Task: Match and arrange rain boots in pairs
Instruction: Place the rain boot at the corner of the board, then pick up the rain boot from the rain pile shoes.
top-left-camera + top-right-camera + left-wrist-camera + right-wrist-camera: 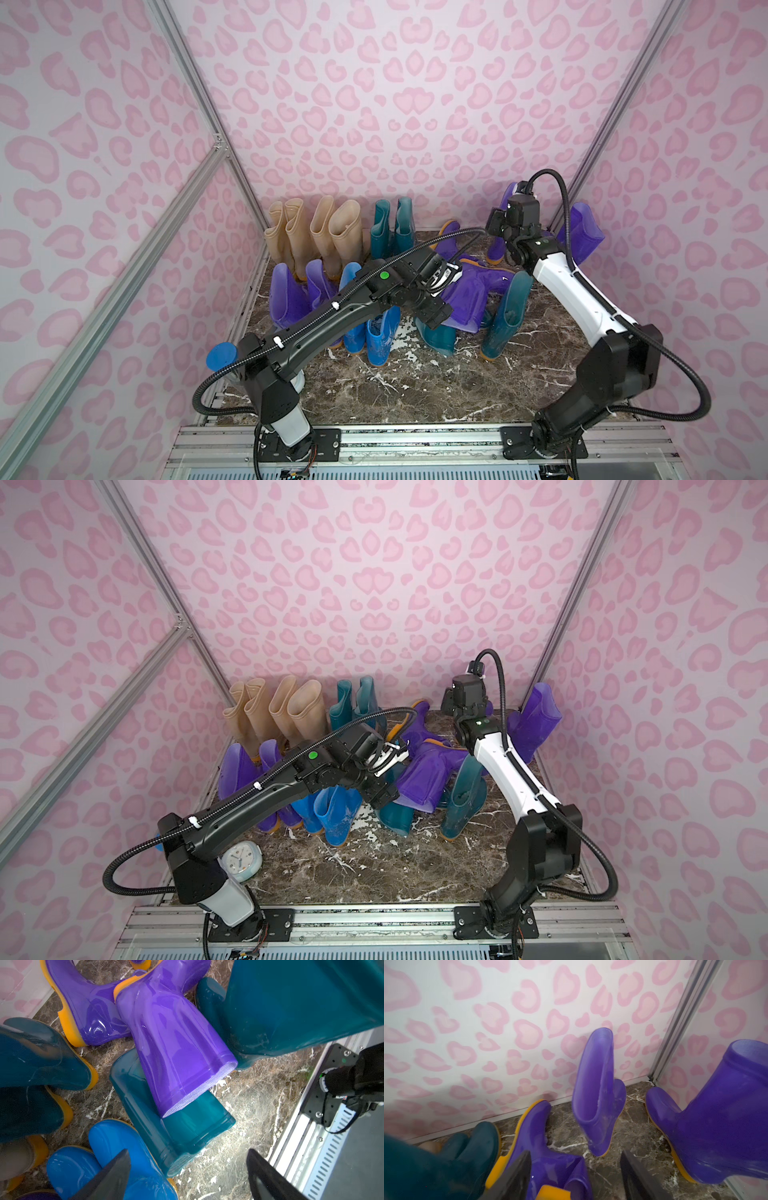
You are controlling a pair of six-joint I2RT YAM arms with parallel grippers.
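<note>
On the marble tabletop (415, 386), four beige boots (316, 232) stand upright in a row against the back wall (415, 124), left of centre in a top view. A dark teal pair (392, 224) stands just beside them on the right. In front of the beige row, at the left, a purple pair (291, 295) stands next to bright blue boots (380, 336).

At the centre a fallen purple boot (176, 1043) lies across a fallen teal boot (187, 1126), touching it. An upright teal boot (509, 316) stands just right of the two.

The left gripper (188, 1153) hovers above this heap with its jaws spread wide and nothing between them. The right gripper (575, 1153) is at the back right corner. Its jaws are parted and seemingly empty, though blur softens that wrist view. An upright purple boot (596, 1095) stands just ahead of it, apart from the fingers.
</note>
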